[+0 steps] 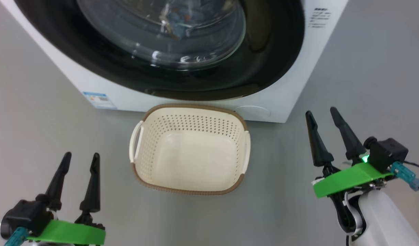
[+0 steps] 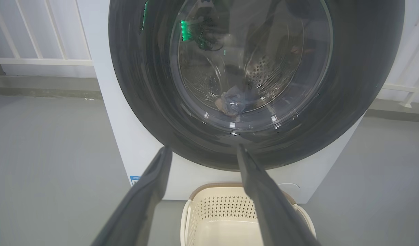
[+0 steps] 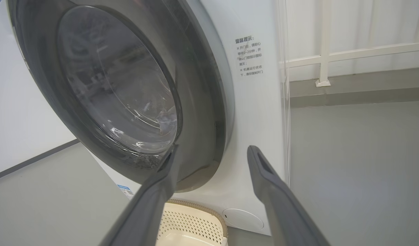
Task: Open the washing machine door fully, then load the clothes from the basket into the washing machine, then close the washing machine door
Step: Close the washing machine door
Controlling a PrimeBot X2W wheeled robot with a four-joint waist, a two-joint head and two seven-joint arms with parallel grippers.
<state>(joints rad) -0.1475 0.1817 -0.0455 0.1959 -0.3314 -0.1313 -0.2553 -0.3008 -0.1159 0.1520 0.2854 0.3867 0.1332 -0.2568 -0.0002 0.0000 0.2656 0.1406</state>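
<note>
The washing machine [image 1: 298, 89] stands in front of me with its door [image 1: 271, 51] lying shut against its front. Behind the glass bowl lie the light blue clothes [image 1: 180, 20], also in the left wrist view [image 2: 233, 102]. The cream basket [image 1: 192, 107] sits on the floor right below the door, and nothing lies in it. My left gripper [image 1: 82, 155] hangs open to the lower left of the basket, holding nothing. To the basket's right, my right gripper [image 1: 321, 111] is open too, with its fingers pointing at the door's right edge [image 3: 195, 119].
Grey floor [image 1: 41, 102] spreads on both sides of the machine. A white railing [image 2: 41, 61] runs behind it on the left and another [image 3: 349, 54] on the right. A round white flap [image 3: 243, 218] and a blue label [image 1: 100, 100] sit low on the machine's front.
</note>
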